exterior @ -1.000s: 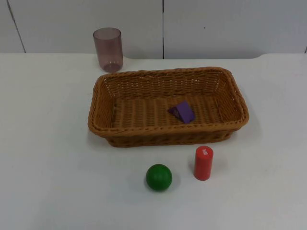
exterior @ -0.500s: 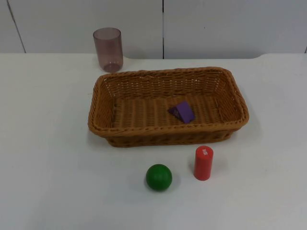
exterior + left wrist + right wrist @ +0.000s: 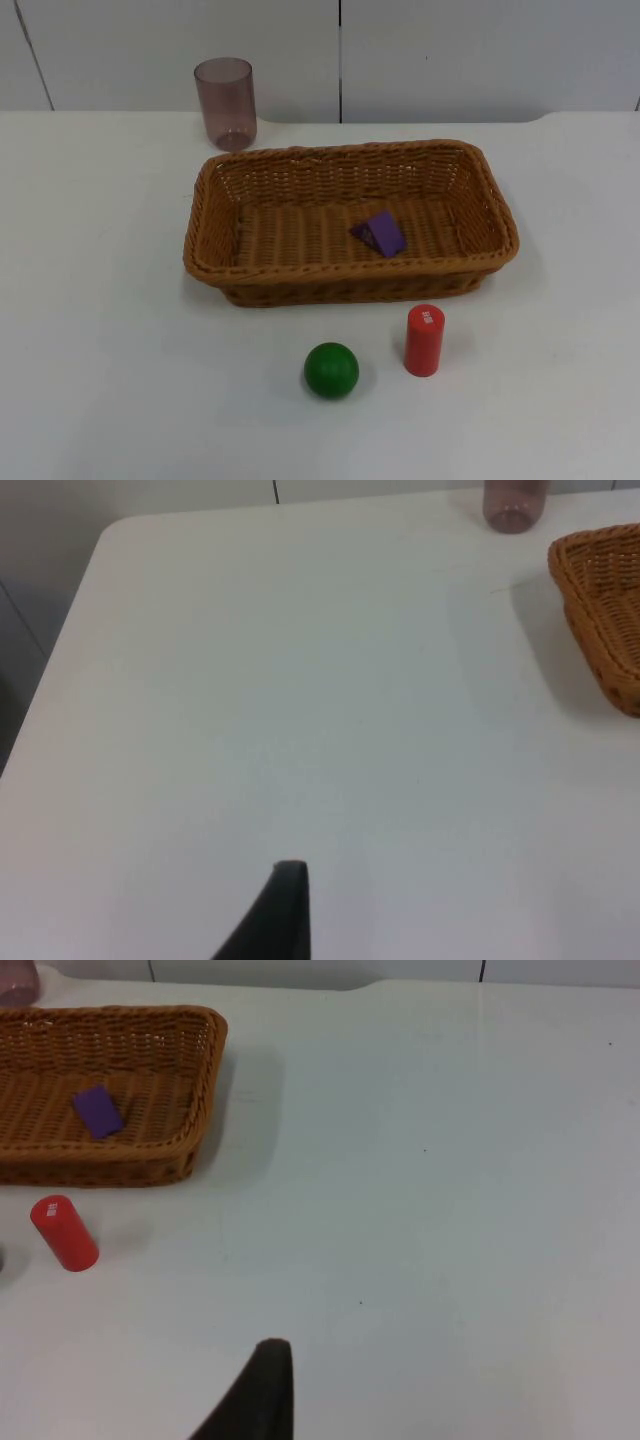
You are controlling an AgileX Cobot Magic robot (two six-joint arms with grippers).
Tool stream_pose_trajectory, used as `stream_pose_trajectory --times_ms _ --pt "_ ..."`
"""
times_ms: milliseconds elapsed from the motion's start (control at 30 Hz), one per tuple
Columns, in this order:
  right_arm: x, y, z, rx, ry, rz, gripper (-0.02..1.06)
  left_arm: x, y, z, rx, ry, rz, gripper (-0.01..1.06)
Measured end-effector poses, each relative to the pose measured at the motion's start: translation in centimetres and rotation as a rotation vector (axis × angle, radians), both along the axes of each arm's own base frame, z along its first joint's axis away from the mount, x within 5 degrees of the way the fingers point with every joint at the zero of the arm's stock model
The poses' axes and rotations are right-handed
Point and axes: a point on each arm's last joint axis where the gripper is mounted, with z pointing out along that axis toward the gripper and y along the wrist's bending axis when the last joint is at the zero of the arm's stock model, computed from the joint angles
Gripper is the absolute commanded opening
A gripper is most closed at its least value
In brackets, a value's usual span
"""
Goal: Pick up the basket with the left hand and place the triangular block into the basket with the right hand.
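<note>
A lab test bench: bare white table top [image 3: 120,300], grey partition wall [image 3: 450,55], toy blocks.

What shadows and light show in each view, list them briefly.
Top view: even light, faint shadow under the basket on the table. Left wrist view: soft shadow beside the basket; left tool's fingertip dark over the table. Right wrist view: soft shadow beside the basket, fainter by the red cylinder; right tool's fingertip dark.

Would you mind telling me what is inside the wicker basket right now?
Inside the basket lies one purple triangular block, on the woven floor right of centre. The near wall hides a strip of floor behind it in the top view.
</note>
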Motion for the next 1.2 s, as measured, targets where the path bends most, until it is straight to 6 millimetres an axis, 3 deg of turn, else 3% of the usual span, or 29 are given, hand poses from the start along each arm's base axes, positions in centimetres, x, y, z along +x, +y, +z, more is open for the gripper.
stream_pose_trajectory --times_ms 1200 --pt "0.01 0.00 0.01 0.000 -0.001 0.000 1.05 0.00 0.00 0.00 -0.001 0.000 0.000 1.05"
